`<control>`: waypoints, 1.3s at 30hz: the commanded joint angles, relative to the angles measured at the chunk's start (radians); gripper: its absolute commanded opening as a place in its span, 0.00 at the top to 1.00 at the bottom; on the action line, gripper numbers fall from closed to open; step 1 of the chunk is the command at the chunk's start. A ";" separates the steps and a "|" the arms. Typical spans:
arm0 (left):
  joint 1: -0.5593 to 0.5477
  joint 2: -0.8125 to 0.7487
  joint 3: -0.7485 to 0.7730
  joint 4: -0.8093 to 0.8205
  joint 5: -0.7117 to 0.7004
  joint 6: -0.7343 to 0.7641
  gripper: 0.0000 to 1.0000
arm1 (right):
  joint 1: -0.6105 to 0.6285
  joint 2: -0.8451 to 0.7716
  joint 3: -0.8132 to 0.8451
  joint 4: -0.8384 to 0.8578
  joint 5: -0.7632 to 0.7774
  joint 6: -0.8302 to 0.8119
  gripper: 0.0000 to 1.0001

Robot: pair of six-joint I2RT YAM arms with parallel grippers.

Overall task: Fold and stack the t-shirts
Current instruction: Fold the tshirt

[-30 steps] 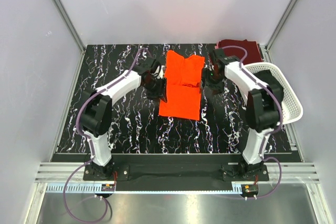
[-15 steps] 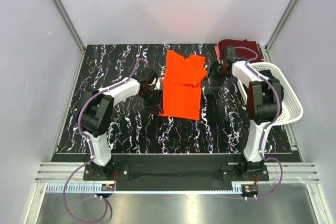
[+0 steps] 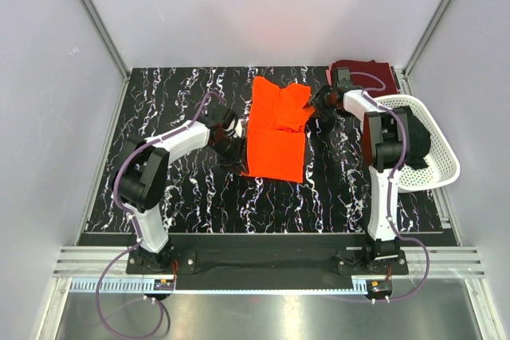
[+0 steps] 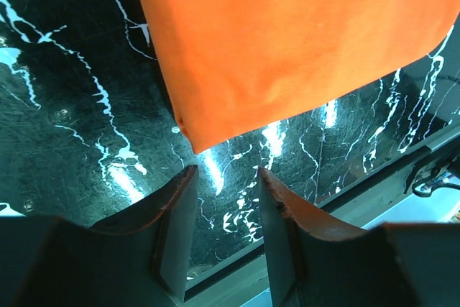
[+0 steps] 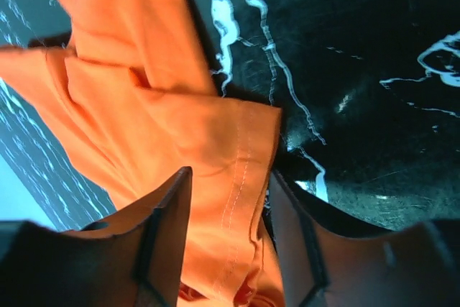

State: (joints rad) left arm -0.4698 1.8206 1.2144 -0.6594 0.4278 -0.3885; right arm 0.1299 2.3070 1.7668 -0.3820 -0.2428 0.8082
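My left gripper [image 4: 225,174] stood part open and empty, a corner of the orange shirt [image 4: 287,34] just ahead of its fingertips. My right gripper [image 5: 228,174] stood part open astride that shirt's sleeve hem, unpinched.

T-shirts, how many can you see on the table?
2. The orange t-shirt lies in the middle of the table. The maroon t-shirt sits in the far right corner. Another might be hidden inside the white basket.
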 commanded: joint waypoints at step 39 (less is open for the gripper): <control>0.042 -0.043 -0.015 0.018 0.109 0.059 0.72 | 0.165 0.087 0.270 -0.162 0.126 -0.279 0.74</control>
State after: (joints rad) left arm -0.4339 1.8206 1.2095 -0.6617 0.5068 -0.3374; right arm 0.2924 2.3516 1.9888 -0.4694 -0.1467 0.5797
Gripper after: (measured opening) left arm 0.281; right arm 0.247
